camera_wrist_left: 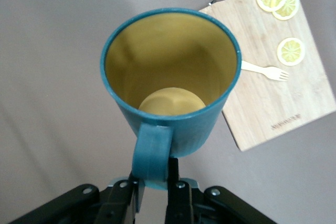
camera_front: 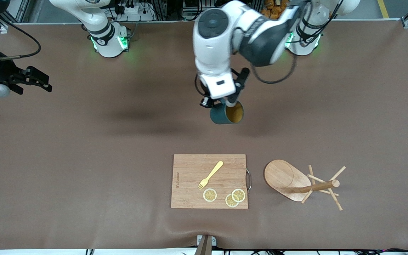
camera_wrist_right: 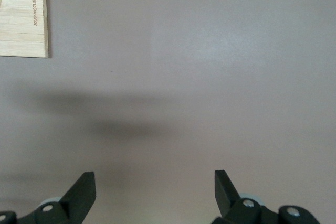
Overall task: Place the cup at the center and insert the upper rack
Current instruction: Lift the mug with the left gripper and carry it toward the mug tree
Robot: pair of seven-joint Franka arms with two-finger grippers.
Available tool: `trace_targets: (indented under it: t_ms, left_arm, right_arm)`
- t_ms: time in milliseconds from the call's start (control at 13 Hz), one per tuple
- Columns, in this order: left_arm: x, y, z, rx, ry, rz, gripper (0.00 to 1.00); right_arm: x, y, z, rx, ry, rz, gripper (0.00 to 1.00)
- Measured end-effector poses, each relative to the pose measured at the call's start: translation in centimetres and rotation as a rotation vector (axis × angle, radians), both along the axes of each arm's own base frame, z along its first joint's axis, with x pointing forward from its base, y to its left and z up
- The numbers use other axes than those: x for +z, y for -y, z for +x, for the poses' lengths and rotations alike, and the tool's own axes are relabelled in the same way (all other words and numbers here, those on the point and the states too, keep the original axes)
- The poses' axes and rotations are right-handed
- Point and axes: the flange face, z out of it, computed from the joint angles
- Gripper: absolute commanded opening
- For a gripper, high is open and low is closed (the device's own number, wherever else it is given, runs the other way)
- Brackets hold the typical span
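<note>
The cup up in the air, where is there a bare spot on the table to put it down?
The left gripper holds the cup by its handle over bare brown table. That open stretch runs from the robot bases to the cutting board. It is crowded nearer the camera: the board carries a fork and lemon slices, and the upper rack stands upright beside it.

Robot body: two white articulated arms, black joint sections.
Left arm and right arm: glossy white shells, green-lit base rings, black looping cables; left tool black, silver screws.
</note>
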Motion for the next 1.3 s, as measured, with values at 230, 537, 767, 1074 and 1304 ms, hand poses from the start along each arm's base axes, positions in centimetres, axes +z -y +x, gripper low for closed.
trace_targets:
  t_ms: [230,537,767,1074,1304]
  left_arm:
    - [3.0,-5.1,3.5,0.021,-0.039,-0.13,0.0]
    - [6.0,-12.7,7.9,0.065,-0.08,-0.336,0.0]
    - [7.5,-18.7,10.4,0.095,-0.116,-0.475,0.0]
    - [7.9,-25.5,12.6,0.066,-0.142,-0.618,0.0]
    - [8.4,-29.7,13.5,0.053,-0.161,-0.739,0.0]
  right_arm:
    - [0.0,0.0,0.0,0.0,0.0,0.0,1.0]
    - [0.0,0.0,0.0,0.0,-0.001,0.0,1.0]
    - [0.0,0.0,0.0,0.0,-0.001,0.0,1.0]
    - [0.0,0.0,0.0,0.0,-0.001,0.0,1.0]
    - [0.0,0.0,0.0,0.0,-0.001,0.0,1.0]
